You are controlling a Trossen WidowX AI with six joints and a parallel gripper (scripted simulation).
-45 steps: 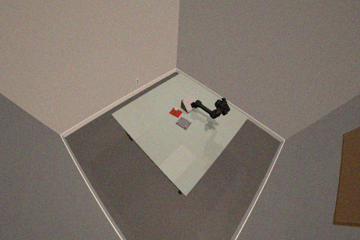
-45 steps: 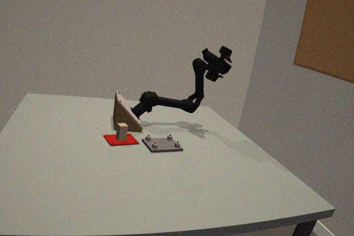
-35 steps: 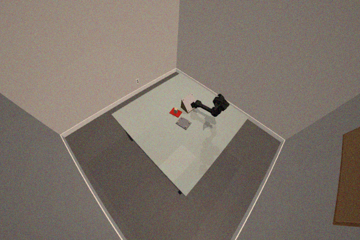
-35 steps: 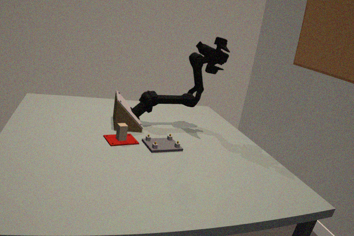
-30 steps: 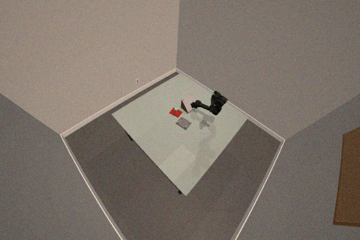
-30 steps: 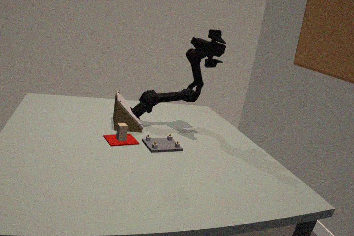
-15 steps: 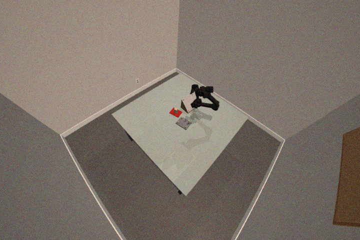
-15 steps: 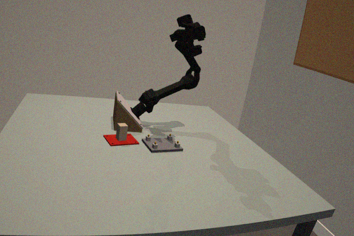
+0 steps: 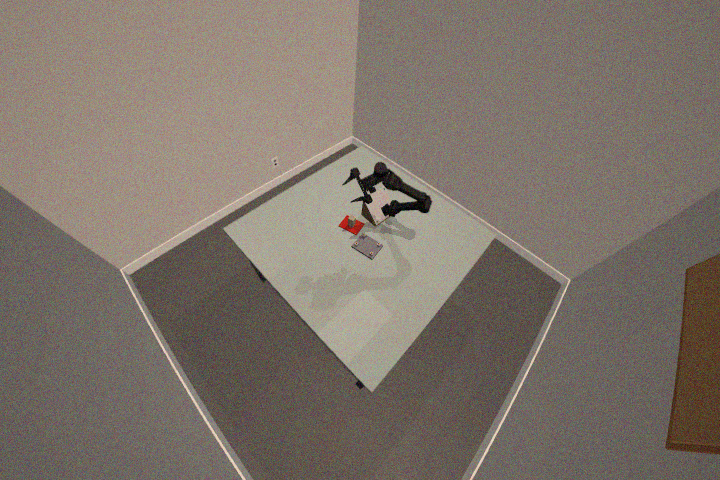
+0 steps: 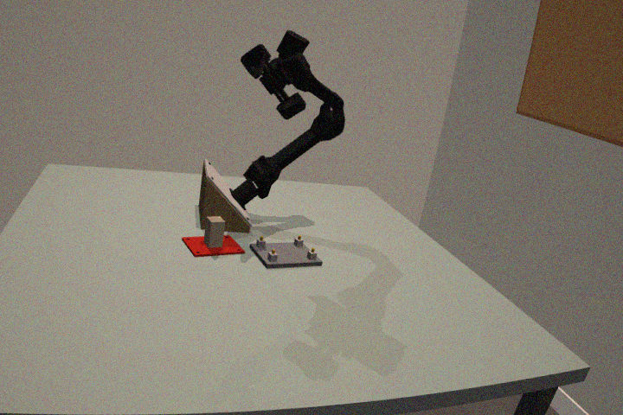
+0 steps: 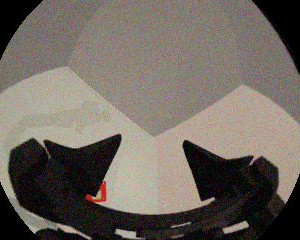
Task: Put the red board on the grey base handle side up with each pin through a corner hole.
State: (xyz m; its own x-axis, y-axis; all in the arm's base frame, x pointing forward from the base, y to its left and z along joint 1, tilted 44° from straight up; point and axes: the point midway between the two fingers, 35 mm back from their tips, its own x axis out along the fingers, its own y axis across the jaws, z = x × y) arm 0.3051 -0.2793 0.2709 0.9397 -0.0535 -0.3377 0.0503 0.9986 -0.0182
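In the exterior view the red board point(image 9: 345, 225) point(image 10: 199, 247) point(image 11: 104, 192) lies flat on the bench point(image 9: 315, 249) point(image 10: 125, 313) point(image 11: 35, 100), left of lower centre, its square handle point(image 9: 351, 221) point(image 10: 215, 233) upright; the gripper point(image 9: 350, 190) point(image 10: 269, 87) point(image 11: 153, 140) is high above and to its right, fingers spread wide, holding nothing. The coming reach should run down and leftward in that frame. The arm point(image 9: 409, 191) point(image 10: 298, 146) rises rightward, then folds back toward upper centre.

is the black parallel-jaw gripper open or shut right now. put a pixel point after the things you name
Open: the black gripper point(image 9: 352, 189) point(image 10: 273, 80) point(image 11: 153, 140) has its two fingers wide apart, nothing between them.
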